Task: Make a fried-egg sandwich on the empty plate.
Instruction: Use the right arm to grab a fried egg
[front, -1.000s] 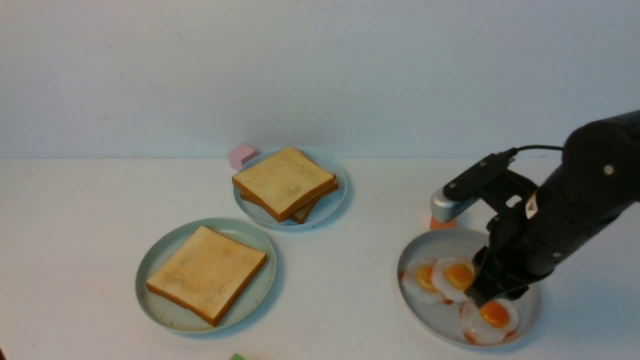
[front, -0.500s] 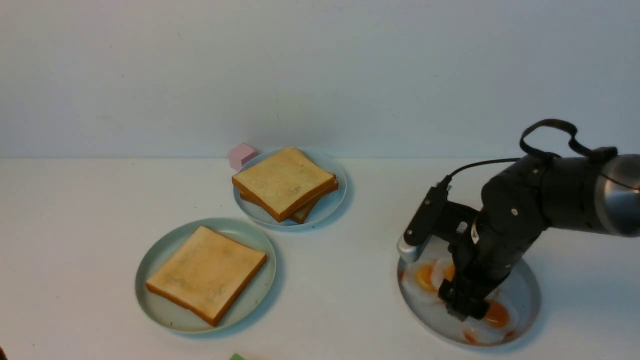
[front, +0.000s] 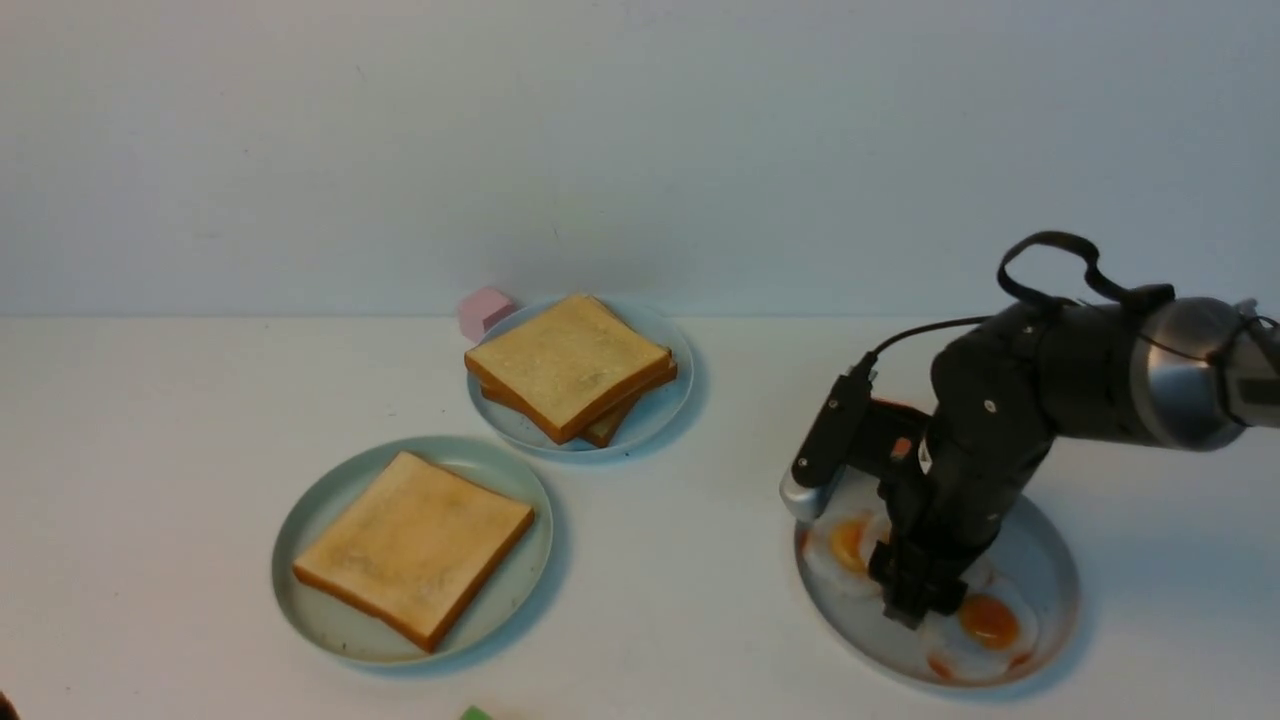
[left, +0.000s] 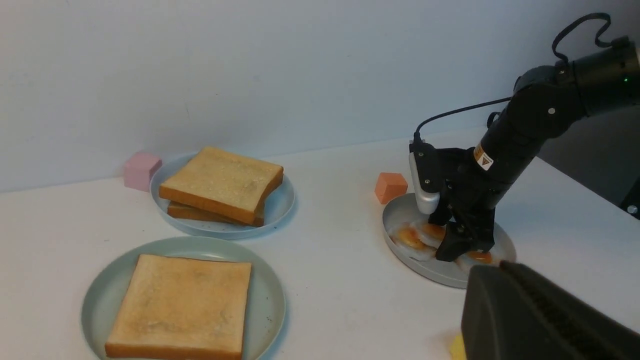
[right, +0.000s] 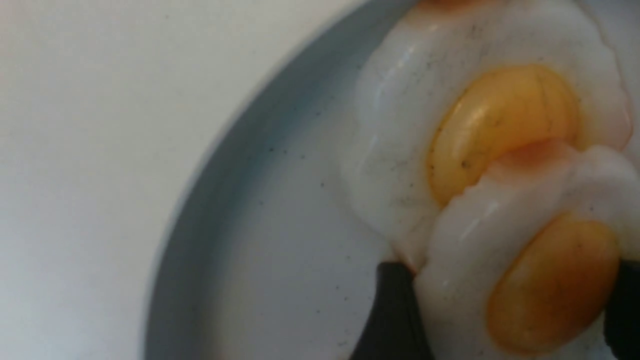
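Dropping over the last second, your right gripper (front: 912, 612) reached the grey plate (front: 1055, 570); its fingers (right: 395, 315) flanked one fried egg (right: 530, 280), though you could not tell whether they pinched it. The mint-green plate (front: 305, 520), well apart to its left, held one toast slice (front: 413, 545) awaiting that egg.

One toast slice (left: 180, 305) lies on the mint plate (left: 267, 300); right end effector (left: 457, 247) reaches into the grey plate (left: 430, 275) among fried eggs (left: 411, 239).
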